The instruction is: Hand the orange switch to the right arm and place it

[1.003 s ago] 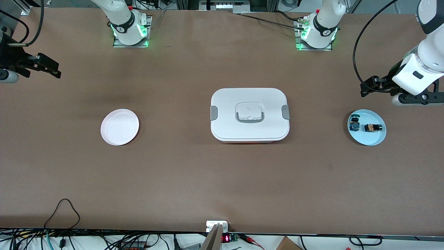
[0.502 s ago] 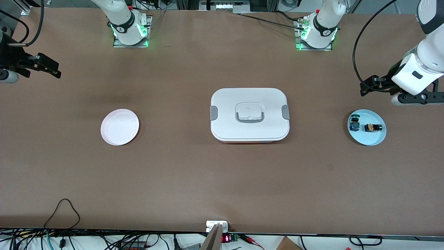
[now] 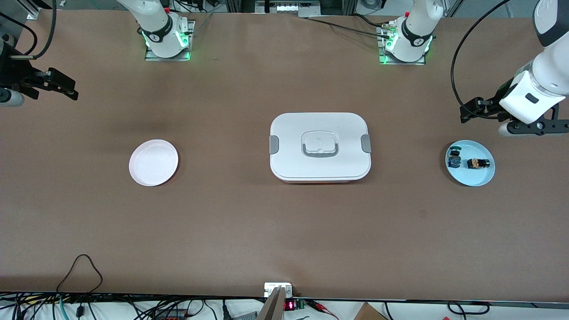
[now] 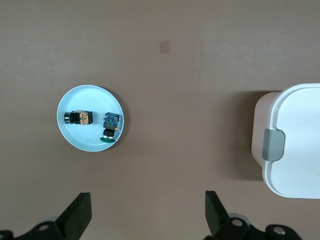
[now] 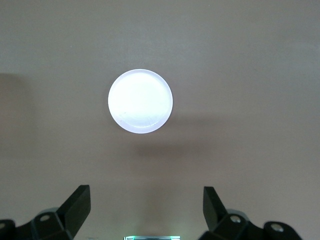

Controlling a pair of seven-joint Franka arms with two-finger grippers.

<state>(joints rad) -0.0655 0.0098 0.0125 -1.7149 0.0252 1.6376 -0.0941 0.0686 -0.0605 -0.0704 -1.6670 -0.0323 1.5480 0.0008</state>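
Observation:
The orange switch (image 3: 478, 163) (image 4: 77, 117) lies on its side on a light blue plate (image 3: 471, 181) (image 4: 70, 140) toward the left arm's end of the table. My left gripper (image 3: 475, 109) (image 4: 148, 205) hangs open over bare table beside that plate, with nothing between its fingers. My right gripper (image 3: 55, 84) (image 5: 145, 200) waits open and empty, high over the table edge at the right arm's end.
A blue-bodied switch (image 3: 454, 159) (image 4: 110, 127) shares the blue plate. A white lidded box (image 3: 320, 146) (image 4: 300, 140) with grey latches stands mid-table. A pale pink plate (image 3: 153, 162) (image 5: 140, 101) lies toward the right arm's end.
The left arm's hand has crept slightly toward mid-table. The right arm and the things on the table have not moved.

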